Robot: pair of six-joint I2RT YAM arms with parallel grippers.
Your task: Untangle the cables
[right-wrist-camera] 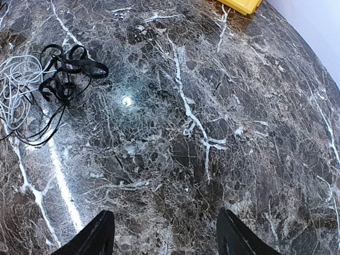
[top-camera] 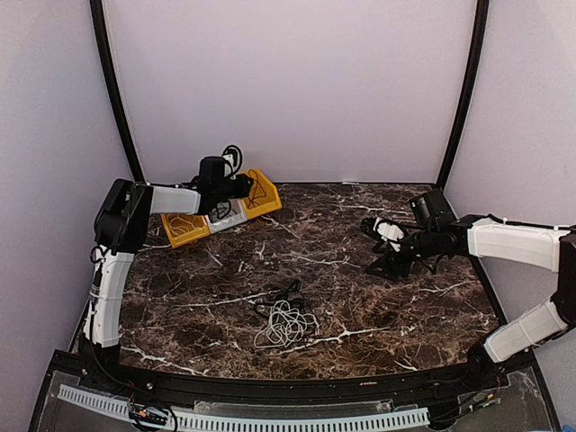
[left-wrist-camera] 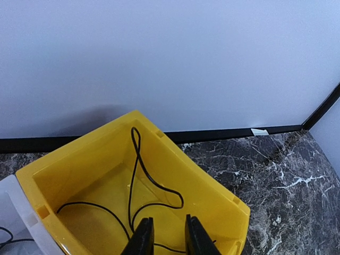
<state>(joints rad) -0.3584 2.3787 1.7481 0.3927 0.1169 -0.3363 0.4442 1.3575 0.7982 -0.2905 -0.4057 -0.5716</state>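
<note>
Marble tabletop, pale walls, cables tangled centrally, left claw narrow over yellow bin, right claw wide

**Open end effector above a veined counter, cables at upper left**

The dark marble counter, streaked with white veins, fills nearly the whole frame, with a small bright glare spot left of centre. At the upper left lies a bunched black cable, one strand trailing down and leftward. A looped white cable sits against it at the left edge. A yellow bin corner shows at the top, and a pale wall at the upper right. Along the bottom edge, the right end effector has its two black fingers spread wide apart, with nothing between them.
</note>
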